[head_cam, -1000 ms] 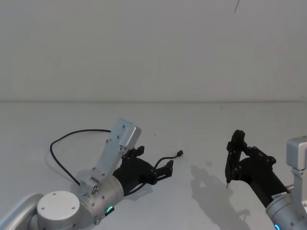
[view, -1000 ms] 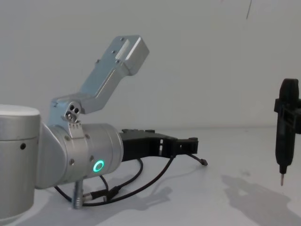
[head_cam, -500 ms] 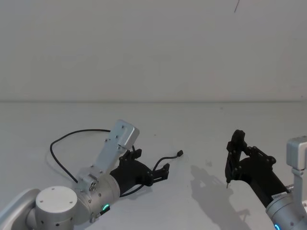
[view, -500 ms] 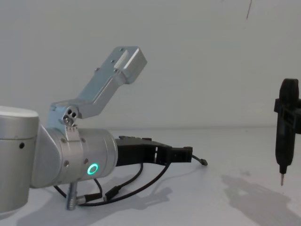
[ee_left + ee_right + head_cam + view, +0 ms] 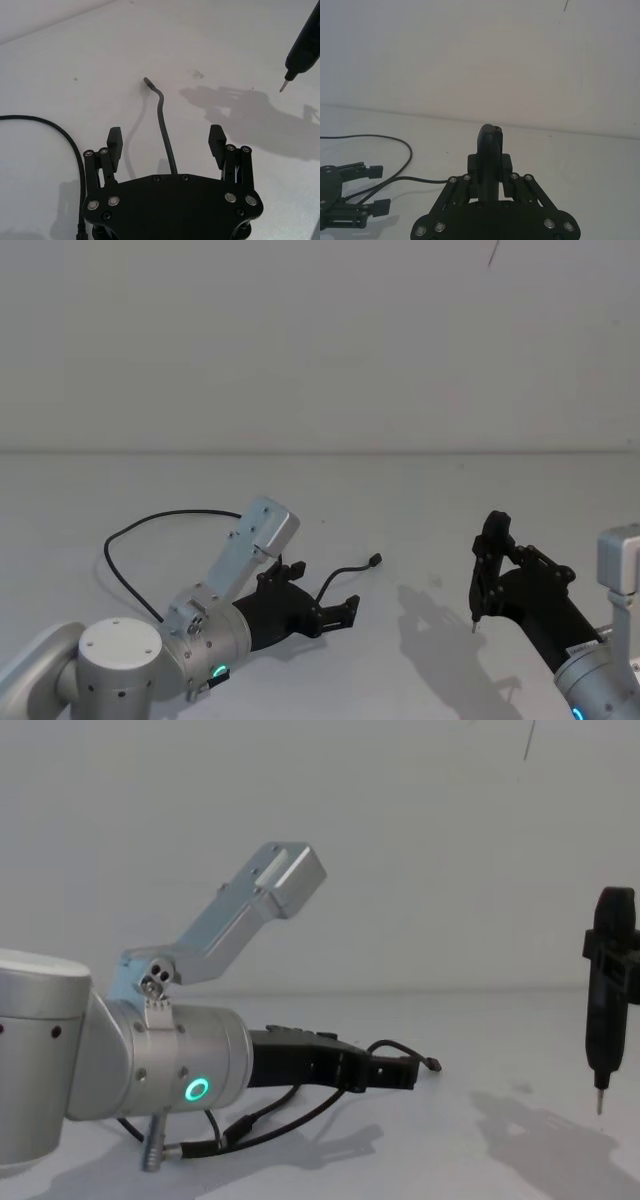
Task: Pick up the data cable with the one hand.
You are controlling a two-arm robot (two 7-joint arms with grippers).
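Just above the counter (image 5: 400, 500), holds the left end effector (image 5: 166, 135) wide open and empty, fingers astride the black cable (image 5: 161, 115) lying there, plug end pointing forward. Farther right, grips a slim pointed tool (image 5: 600, 1020) in the raised right end effector (image 5: 490, 167).

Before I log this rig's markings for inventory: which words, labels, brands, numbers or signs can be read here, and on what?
None readable: the data cable, left gripper, and the pointed tool in the right gripper carry no legible text.
Pale mark on the right arm's wrist: too small to read.
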